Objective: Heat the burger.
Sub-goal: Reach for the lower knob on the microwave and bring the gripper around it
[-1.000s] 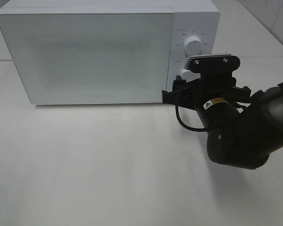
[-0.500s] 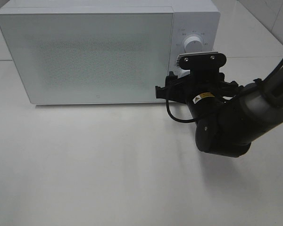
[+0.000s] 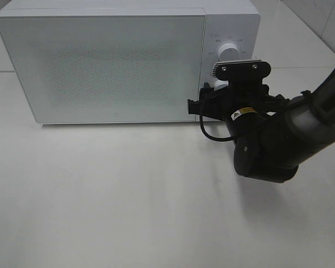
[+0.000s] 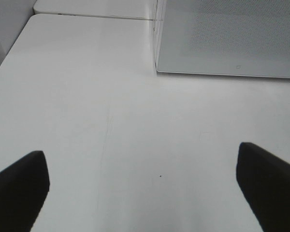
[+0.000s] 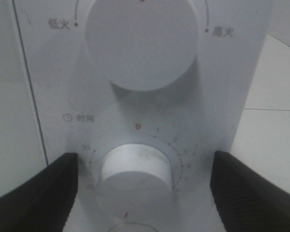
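Note:
The burger is hidden; the white microwave [image 3: 100, 61] stands with its door shut. My right arm [image 3: 268, 145] reaches up to the control panel at the microwave's right end. In the right wrist view my right gripper [image 5: 145, 193] is open, with one dark finger [image 5: 38, 193] on each side of the lower timer knob [image 5: 135, 171] and a gap between each finger and the knob. The upper power knob [image 5: 142, 43] sits just beyond it. My left gripper [image 4: 145, 193] hangs open over bare table in front of the microwave's left corner, holding nothing.
The white table [image 3: 128, 195] stretches in front of the microwave. The upper knob [image 3: 229, 51] shows above my right wrist camera mount [image 3: 241, 68]. A table seam and a tiled wall lie at the back right.
My right arm has shifted left and closer to the control panel, and its camera mount now covers more of the lower knob. The microwave door stays shut.

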Motion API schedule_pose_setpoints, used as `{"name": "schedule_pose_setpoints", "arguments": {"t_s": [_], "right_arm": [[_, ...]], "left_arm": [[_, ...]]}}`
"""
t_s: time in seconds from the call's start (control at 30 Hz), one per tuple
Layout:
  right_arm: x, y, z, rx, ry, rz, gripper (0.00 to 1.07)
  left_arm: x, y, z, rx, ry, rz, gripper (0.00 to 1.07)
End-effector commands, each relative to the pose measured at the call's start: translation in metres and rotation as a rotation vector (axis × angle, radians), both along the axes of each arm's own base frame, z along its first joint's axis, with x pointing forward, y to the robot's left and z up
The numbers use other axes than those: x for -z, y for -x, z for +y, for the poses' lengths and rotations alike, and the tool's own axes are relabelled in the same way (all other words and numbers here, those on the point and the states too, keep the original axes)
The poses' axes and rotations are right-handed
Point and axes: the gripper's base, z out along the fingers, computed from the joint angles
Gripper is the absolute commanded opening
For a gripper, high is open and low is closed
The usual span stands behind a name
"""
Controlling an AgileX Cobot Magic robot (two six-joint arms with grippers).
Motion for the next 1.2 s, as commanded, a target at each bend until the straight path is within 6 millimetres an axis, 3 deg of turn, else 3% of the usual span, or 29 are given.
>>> {"name": "schedule_pose_setpoints", "arguments": {"t_s": [0.03, 0.13, 0.17, 0.2, 0.27, 0.3, 0.33, 0.43, 0.93, 1.2], "right_arm": [[-0.0081, -0.0017, -0.0004, 0.007, 0.007, -0.088, 0.70], [-0.0081, -0.0017, -0.0004, 0.007, 0.007, -0.088, 0.58], [-0.0078, -0.0017, -0.0003, 0.007, 0.007, -0.085, 0.46], [-0.0078, -0.0017, -0.0003, 0.007, 0.007, -0.085, 0.46], [-0.0074, -0.0017, -0.0002, 0.005, 0.007, -0.080, 0.25], [-0.0074, -0.0017, -0.0002, 0.005, 0.007, -0.080, 0.25], [-0.0069, -0.0017, -0.0001, 0.004, 0.007, -0.074, 0.14], [-0.0063, -0.0017, 0.0000, 0.003, 0.007, -0.068, 0.06], [-0.0085, -0.0016, -0.0005, 0.009, -0.031, -0.094, 0.07], [-0.0085, -0.0016, -0.0005, 0.015, -0.230, -0.101, 0.07]], "left_arm": [[0.0001, 0.0028, -0.0007, -0.001, 0.009, -0.035, 0.98], [0.0001, 0.0028, -0.0007, -0.001, 0.009, -0.035, 0.98], [0.0001, 0.0028, -0.0007, -0.001, 0.009, -0.035, 0.98], [0.0001, 0.0028, -0.0007, -0.001, 0.009, -0.035, 0.98], [0.0001, 0.0028, -0.0007, -0.001, 0.009, -0.035, 0.98], [0.0001, 0.0028, -0.0007, -0.001, 0.009, -0.035, 0.98], [0.0001, 0.0028, -0.0007, -0.001, 0.009, -0.035, 0.98], [0.0001, 0.0028, -0.0007, -0.001, 0.009, -0.035, 0.98], [0.0001, 0.0028, -0.0007, -0.001, 0.009, -0.035, 0.98], [0.0001, 0.0028, -0.0007, -0.001, 0.009, -0.035, 0.98]]}}
